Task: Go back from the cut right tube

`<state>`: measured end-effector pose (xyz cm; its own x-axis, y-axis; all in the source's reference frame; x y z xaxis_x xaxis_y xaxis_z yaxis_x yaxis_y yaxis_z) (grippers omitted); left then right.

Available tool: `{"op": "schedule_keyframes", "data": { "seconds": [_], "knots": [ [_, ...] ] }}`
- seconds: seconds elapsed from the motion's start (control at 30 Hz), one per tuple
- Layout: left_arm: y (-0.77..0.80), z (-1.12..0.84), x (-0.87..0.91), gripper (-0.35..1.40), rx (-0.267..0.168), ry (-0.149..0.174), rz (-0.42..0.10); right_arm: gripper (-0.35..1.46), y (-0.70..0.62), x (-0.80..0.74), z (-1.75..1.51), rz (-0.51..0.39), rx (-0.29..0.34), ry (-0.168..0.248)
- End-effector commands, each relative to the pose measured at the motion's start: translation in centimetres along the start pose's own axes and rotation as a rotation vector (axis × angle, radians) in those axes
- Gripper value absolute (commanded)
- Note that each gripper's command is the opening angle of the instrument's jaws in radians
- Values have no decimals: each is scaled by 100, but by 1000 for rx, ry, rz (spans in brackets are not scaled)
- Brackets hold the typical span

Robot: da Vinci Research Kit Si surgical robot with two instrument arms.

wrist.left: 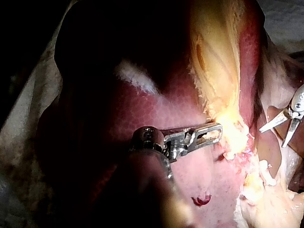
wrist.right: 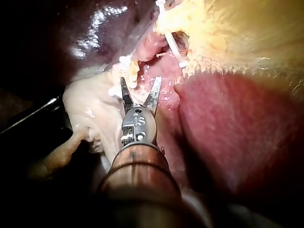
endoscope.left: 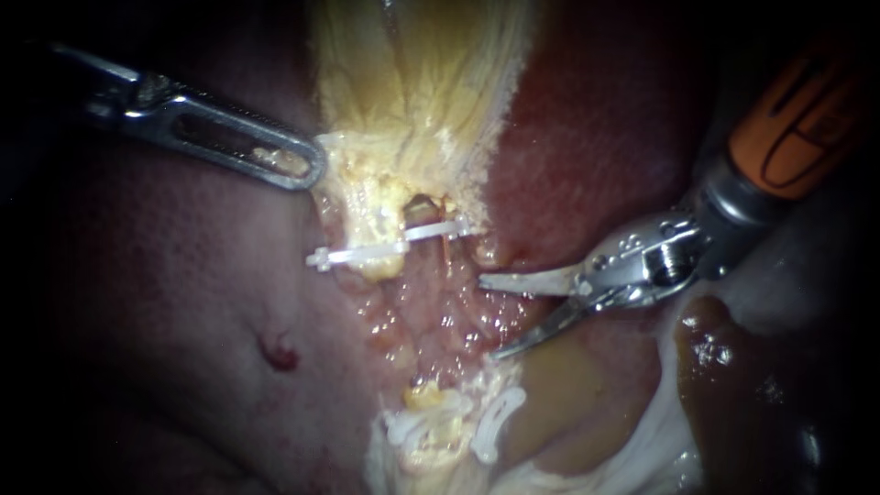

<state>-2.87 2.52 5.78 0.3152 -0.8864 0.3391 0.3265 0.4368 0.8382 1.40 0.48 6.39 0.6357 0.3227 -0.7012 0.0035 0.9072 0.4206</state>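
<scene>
As things stand: the cut looks done; backing the right instrument (endoscope.left: 489,317) away is the step in hand, and by my reading it has not got far.
Right instrument: blades apart, nothing between them. The tips sit just beside the raw bed, between the upper clip (endoscope.left: 385,243) and the lower clips (endoscope.left: 500,417).
Left instrument (endoscope.left: 307,167): jaws together on the edge of the pale tissue (endoscope.left: 412,82), apparently holding it taut; well apart from the blades.
Right tube (endoscope.left: 422,211): parted. The upper stump shows an open brown end touching the upper clip. The lower end lies at the lower clips, with raw bed between the two.
Liver (endoscope.left: 587,137): dark red lobe beside the right instrument's shaft; the blades do not touch it.
Wrist check: the right wrist view shows the right instrument (wrist.right: 141,79) open and pointing at the gap, with the upper clip (wrist.right: 176,50) ahead of it.
Next move (judgement): draw back along the shaft's own line toward the upper right, preferably with the blades brought together first.
Risk (judgement): open tips could nick the liver or snag a clip on the way out.
</scene>
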Motion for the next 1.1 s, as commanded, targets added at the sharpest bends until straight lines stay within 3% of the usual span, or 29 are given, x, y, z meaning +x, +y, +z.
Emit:
{"op": "schedule_keyframes", "data": {
  "seconds": [0.03,0.27,0.57,1.1],
  "knots": [
    [0,0,0,-35,0,-1,0,145,1,1,-6,-4,-6,-2],
    [1,0,1,-35,0,-1,0,145,4,5,-33,-9,-43,-14],
    [5,5,4,-35,-3,-2,-4,145,7,5,-44,-6,-51,-21],
    [22,67,20,-35,6,9,4,145,9,2,-46,-6,-51,-22]
  ]
}}
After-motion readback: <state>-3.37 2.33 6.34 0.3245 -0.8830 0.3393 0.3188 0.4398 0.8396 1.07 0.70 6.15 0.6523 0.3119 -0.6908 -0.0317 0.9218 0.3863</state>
